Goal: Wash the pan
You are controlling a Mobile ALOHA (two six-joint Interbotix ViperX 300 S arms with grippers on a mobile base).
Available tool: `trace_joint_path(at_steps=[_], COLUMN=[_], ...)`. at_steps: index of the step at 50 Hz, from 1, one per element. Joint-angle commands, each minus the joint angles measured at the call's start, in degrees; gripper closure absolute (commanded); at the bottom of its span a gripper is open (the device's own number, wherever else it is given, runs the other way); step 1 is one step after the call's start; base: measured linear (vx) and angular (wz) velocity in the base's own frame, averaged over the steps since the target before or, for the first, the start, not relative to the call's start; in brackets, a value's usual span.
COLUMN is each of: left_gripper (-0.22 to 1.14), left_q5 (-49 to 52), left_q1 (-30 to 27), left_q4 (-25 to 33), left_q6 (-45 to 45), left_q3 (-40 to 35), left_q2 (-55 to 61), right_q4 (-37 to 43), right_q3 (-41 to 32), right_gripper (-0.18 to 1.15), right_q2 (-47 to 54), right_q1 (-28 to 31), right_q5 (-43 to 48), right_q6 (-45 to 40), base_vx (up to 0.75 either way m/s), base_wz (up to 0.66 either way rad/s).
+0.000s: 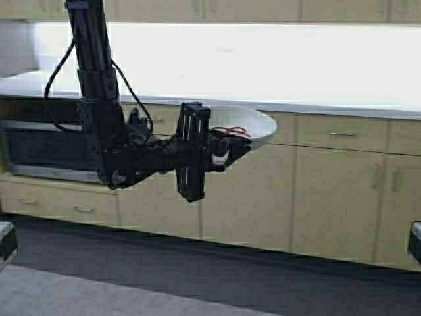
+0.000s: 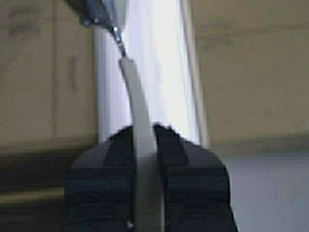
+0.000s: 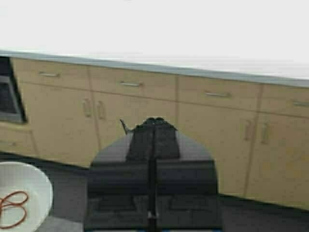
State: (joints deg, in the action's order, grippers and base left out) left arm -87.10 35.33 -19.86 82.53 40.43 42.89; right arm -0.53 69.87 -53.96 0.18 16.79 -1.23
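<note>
**Pan held in the air by the left gripper**

I have the left gripper pinching the pan by its handle, the fingers clamped on either side of the white handle. The pan hangs just right of the gripper, tilted, red squiggles showing inside, in front of the cabinets and about level with the pale surface beyond. My right gripper has its fingers pressed together, empty, pointing at the cabinets; the pan sits to its left.
</note>
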Motion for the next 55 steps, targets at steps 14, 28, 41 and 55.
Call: trace_joint_path(at_steps=[14,28,41,55], left_gripper=[0.89,0.89,0.89,0.89], left_q5=[-1.05,-1.05,-1.49,-2.99], left_q1=[-0.35,-0.35,-0.26,-0.26], left_q4=[-1.58,-2.20,-2.20,-2.46], left_q6=[-0.53,-0.35,-0.26,-0.62], left_q3=[-1.41,-0.70,-0.18,0.79], left_q2=[-2.81,-2.64,-3.08,-3.25], right_q4=[-0.09,-0.79,-1.14,-1.14], right_q3=[-0.97,-1.23,-1.05,-1.32], right_gripper=[0.89,0.89,0.89,0.89], right_q2=[1.58,2.81,2.81,2.81], right_q1=[0.09,0.09,0.09,0.09], right_q5=[0.44,0.53,0.26,0.26], right_q6=[0.35,0.35,0.26,0.09], base_vx=[0.17,0.17,0.18,0.21], base_wz=[0.57,0.52,0.58,0.66])
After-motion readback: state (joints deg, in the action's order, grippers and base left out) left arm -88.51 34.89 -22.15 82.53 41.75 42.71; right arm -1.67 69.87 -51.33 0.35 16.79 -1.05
